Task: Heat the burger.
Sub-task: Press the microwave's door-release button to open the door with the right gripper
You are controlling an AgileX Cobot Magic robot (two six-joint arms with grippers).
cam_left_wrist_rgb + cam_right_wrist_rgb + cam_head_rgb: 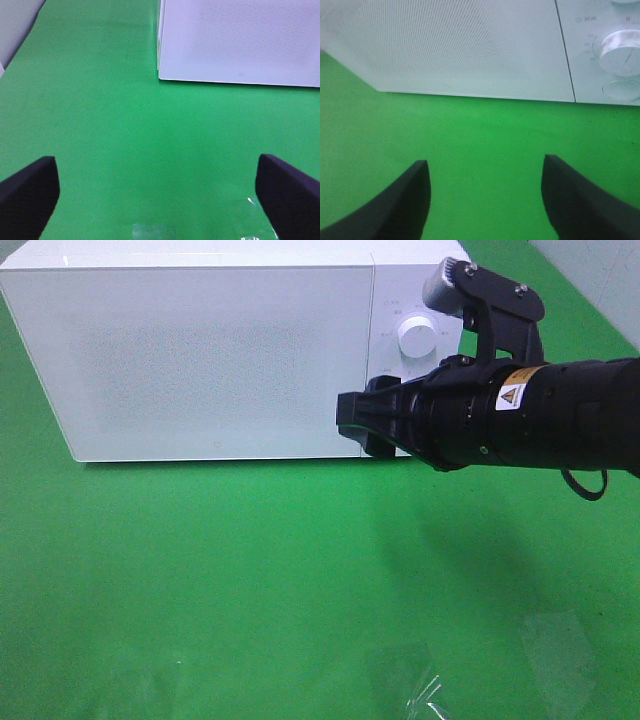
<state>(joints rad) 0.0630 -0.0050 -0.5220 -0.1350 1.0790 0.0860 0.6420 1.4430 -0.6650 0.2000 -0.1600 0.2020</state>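
Cannot find the burger in any view; cannot tell its place, heading or long axis.

Ahead of the right fingers (pixel 580 200): white microwave (pixel 215 360), door shut, barring the way forward. Dial (pixel 416 336) on its panel, up and to one side of those fingers. Right fingers parted, holding nothing, near the door's lower corner, apart from it.

Left fingers (pixel 30 195) spread wide, holding nothing, over bare green table (pixel 250 570); microwave well ahead, off to one side. Clear film (pixel 425 685) flat on the table well below the left fingers.

Open table around both pairs of fingers, up to the microwave front.
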